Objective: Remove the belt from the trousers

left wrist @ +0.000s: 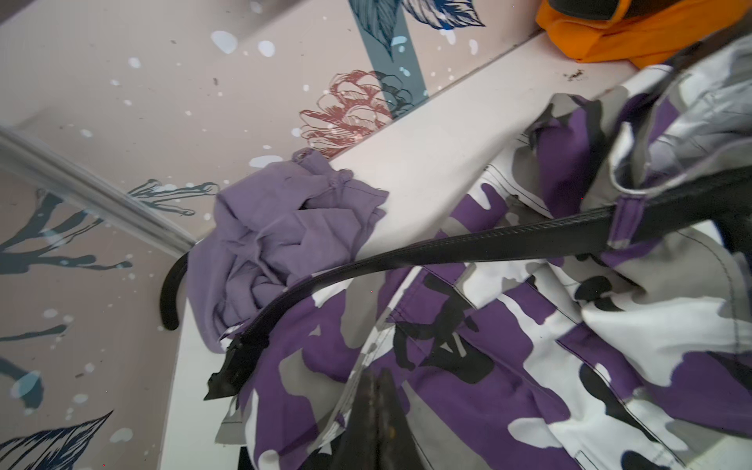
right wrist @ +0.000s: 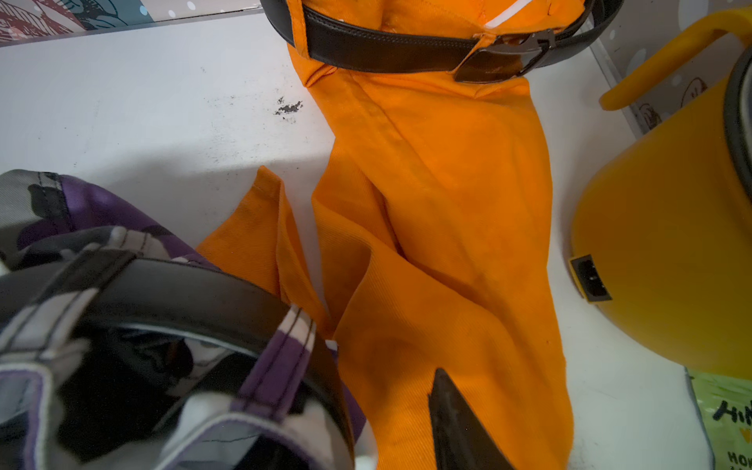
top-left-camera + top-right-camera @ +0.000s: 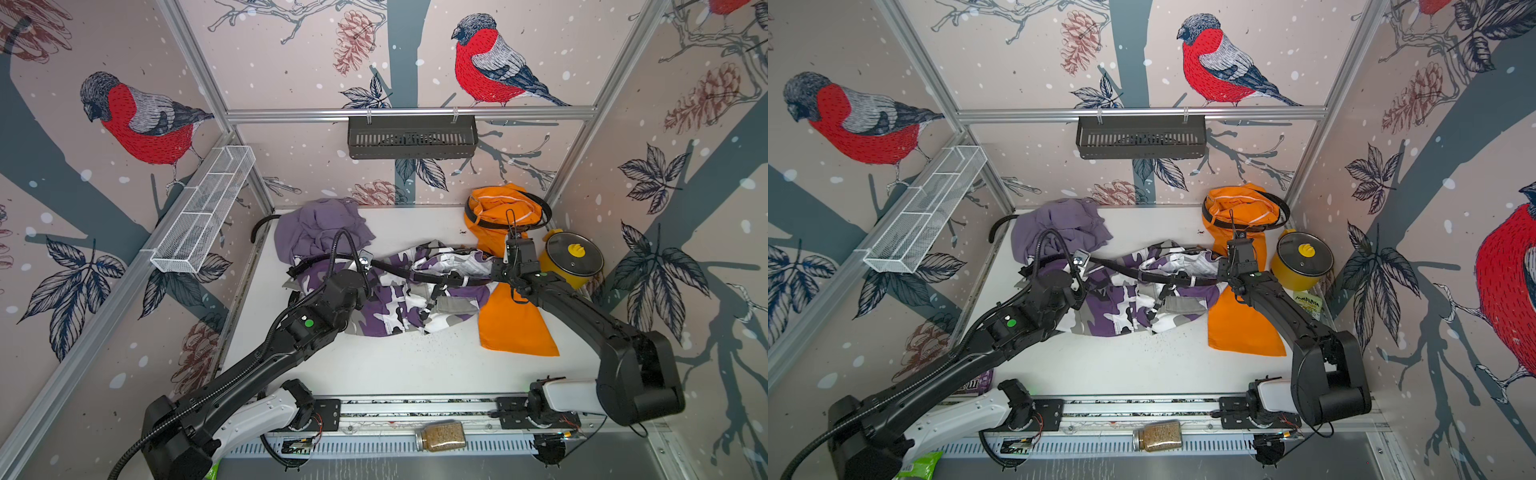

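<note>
The black belt (image 3: 395, 270) is lying across the middle of the worktop (image 3: 395, 370), threaded through loops of the camo trousers (image 3: 399, 309), with one end hanging free by the lilac trousers (image 3: 320, 228). The left tool (image 1: 373, 380) is pointing at the camo cloth, pressed together; whether it is nipping any I cannot tell. The right tool (image 3: 498, 272) is standing spread at the belt's other end, one finger (image 2: 451, 411) showing over the orange trousers (image 3: 515, 328), beside a yellow pot (image 3: 575, 259)
</note>
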Action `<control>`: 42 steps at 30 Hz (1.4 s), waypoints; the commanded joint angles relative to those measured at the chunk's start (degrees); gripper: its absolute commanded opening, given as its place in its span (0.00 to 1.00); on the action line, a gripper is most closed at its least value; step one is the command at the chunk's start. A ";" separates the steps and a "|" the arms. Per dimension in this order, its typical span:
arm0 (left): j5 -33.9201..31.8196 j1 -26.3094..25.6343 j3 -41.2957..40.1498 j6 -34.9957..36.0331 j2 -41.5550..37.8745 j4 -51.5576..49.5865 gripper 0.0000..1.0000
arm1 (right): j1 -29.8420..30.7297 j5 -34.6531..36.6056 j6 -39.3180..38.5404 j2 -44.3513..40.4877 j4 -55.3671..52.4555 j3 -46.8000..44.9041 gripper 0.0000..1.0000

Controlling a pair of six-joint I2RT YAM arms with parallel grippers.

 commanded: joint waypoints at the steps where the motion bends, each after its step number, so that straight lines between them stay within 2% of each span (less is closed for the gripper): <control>1: -5.13 0.86 -0.19 -0.87 -0.26 1.39 0.00 | -0.37 1.43 -0.70 0.43 -0.04 -0.51 0.46; 3: -0.22 1.08 -0.41 0.97 -0.12 1.82 0.00 | -0.39 1.17 -0.66 0.25 0.27 -0.64 0.46; 4: 3.83 1.08 -0.56 2.43 0.28 2.77 0.07 | -0.39 0.97 -0.65 0.18 0.54 -0.74 0.46; 5: 8.91 1.15 -0.32 3.82 1.08 3.52 0.23 | -0.39 0.85 -0.66 0.22 0.66 -0.82 0.46; 6: 14.47 1.24 0.42 4.92 2.38 4.44 0.45 | -0.38 0.75 -0.65 0.30 0.81 -0.81 0.46; 7: 18.93 1.41 1.56 5.53 4.30 5.55 0.60 | -0.39 0.60 -0.78 0.47 0.83 -0.82 0.46; 10: 30.38 3.84 8.44 6.40 12.79 4.31 0.85 | -0.39 0.34 -0.98 0.57 1.06 -1.08 0.47; 12: 36.84 6.38 14.01 7.89 19.36 1.06 0.91 | -0.39 0.01 -1.00 0.47 1.09 -1.23 0.48; 14: 40.52 8.02 19.37 10.88 25.49 -3.27 0.93 | -0.39 -0.37 -1.26 0.22 1.41 -1.58 0.48; 17: 42.04 8.47 27.42 13.97 33.25 -9.79 0.94 | -0.48 -0.81 -1.77 0.05 1.37 -1.57 0.49; 24: 40.82 8.97 37.46 19.66 45.80 -19.11 0.89 | -0.95 -2.26 -2.21 0.21 2.03 -1.87 0.50; 27: 42.54 9.84 37.42 20.55 46.42 -19.65 0.89 | -1.01 -2.98 -2.47 0.22 1.92 -1.95 0.50; 34: 41.77 10.27 37.03 21.83 45.72 -20.60 0.86 | -1.73 -3.58 -3.36 -0.64 0.89 -1.37 0.51; 37: 43.09 10.30 33.41 24.44 43.94 -16.63 0.86 | -1.88 -4.24 -3.60 -1.36 0.97 -1.39 0.51; 39: 42.79 10.15 32.30 24.73 45.34 -15.57 0.86 | -1.95 -4.33 -3.72 -1.29 1.17 -1.35 0.51; 42: 45.81 10.00 33.85 24.82 49.62 -17.95 0.80 | -2.06 -4.41 -3.78 -0.81 1.36 -1.19 0.51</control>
